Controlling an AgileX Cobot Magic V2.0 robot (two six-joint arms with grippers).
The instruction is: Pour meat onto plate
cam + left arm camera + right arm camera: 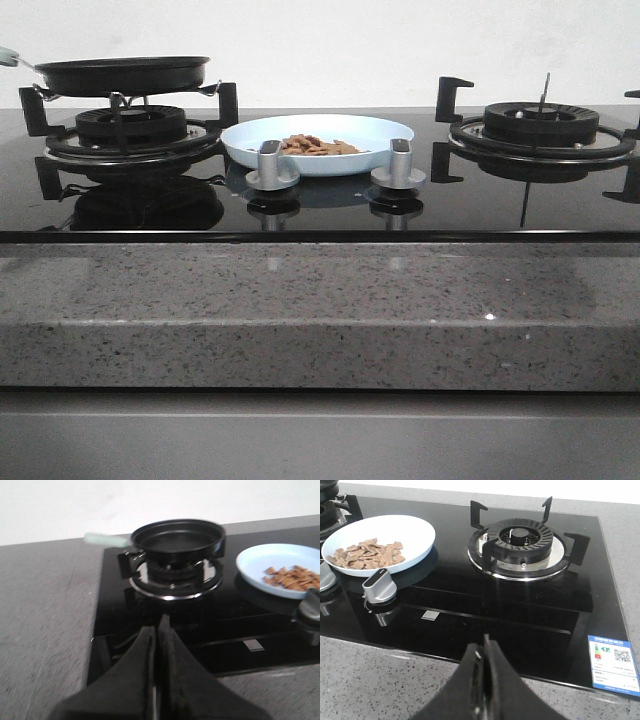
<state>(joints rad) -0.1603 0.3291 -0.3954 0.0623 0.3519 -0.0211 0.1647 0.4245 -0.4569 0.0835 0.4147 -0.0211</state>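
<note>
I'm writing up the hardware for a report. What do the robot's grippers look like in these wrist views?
Only the fingertips show. The left gripper has two matte black fingers, broad at the base and tapering to a narrow wedge. The right gripper looks the same: matte black, wedge-shaped, tapering to a point. No cables, labels or markings are visible on either, and the arms themselves are out of view.

left gripper [159, 630]: jaws closed, empty | right gripper [485, 652]: jaws closed, empty
</note>
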